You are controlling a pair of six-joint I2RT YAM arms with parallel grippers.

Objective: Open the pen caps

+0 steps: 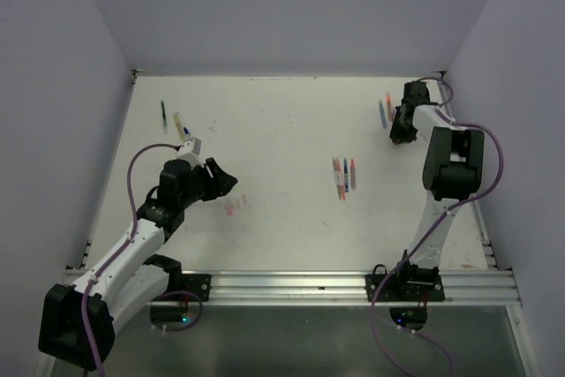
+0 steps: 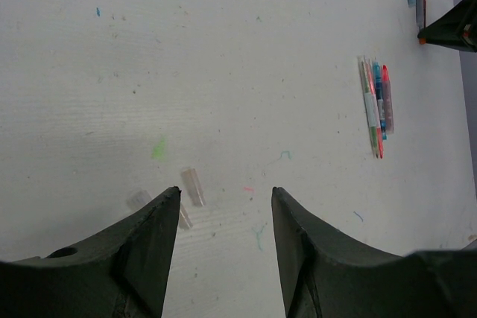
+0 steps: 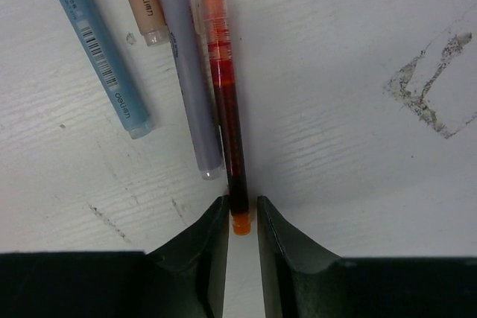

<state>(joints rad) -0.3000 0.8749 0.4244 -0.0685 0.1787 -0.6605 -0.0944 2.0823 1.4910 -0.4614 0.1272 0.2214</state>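
Straddling the orange tail end, my right fingers [image 3: 216,223] stand narrowed to either side of it at the bottom centre of the right wrist view; whether they press it I cannot tell. That end belongs to a red pen [image 3: 226,109] whose long axis runs up the frame, leaning slightly left, with the tail end pointing down at me. Just left of it lie a grey-purple pen [image 3: 190,87], a tan pen [image 3: 141,1] and a blue pen [image 3: 93,42], nearly parallel. From above, this spot is the upper right of the counter [image 1: 282,130], the tail end too small to make out, while a cluster of pens [image 1: 343,177] shows near the centre. My left fingers [image 2: 164,217] hang spread and empty at the left, over small translucent pieces [image 2: 193,186] that their own camera shows plainly.
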